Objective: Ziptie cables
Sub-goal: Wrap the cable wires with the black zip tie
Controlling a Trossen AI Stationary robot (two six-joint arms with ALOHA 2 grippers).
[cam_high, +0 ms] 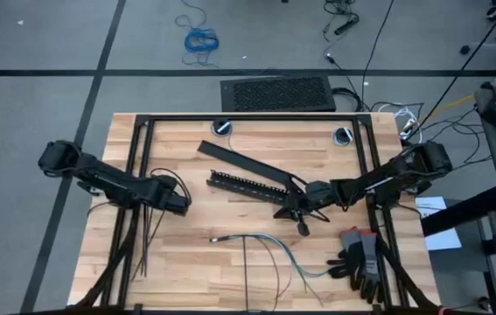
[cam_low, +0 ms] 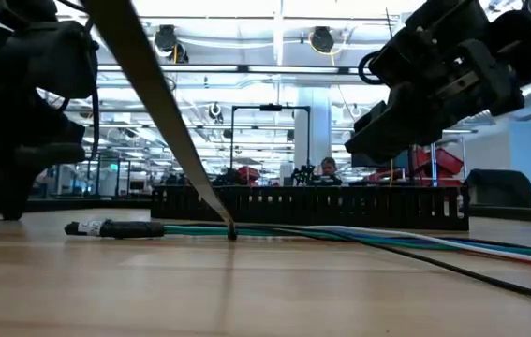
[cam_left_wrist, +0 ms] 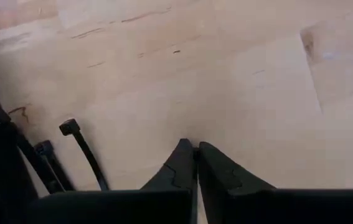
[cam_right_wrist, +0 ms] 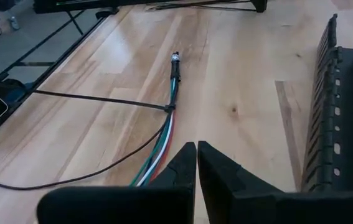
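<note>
The cables [cam_high: 269, 249] are lying near the table's front middle, one ziptie [cam_right_wrist: 95, 99] looped around them, its tail sticking out sideways. The right gripper [cam_right_wrist: 196, 152] is hovering just behind them, fingers pressed together, beside the slotted bar [cam_high: 252, 185]. The left gripper [cam_left_wrist: 195, 152] (also closed, empty) is waiting by spare zipties [cam_left_wrist: 83, 152], partly cut off.

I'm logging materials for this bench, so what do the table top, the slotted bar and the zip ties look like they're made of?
Table top: pale wood with a smooth matte finish, going by the grain lines and plank seams.
Slotted bar: probably black moulded plastic, dull, with evenly spaced slots and thin fins.
Zip ties: likely black plastic, slightly glossy, thin strips ending in small square heads.
</note>
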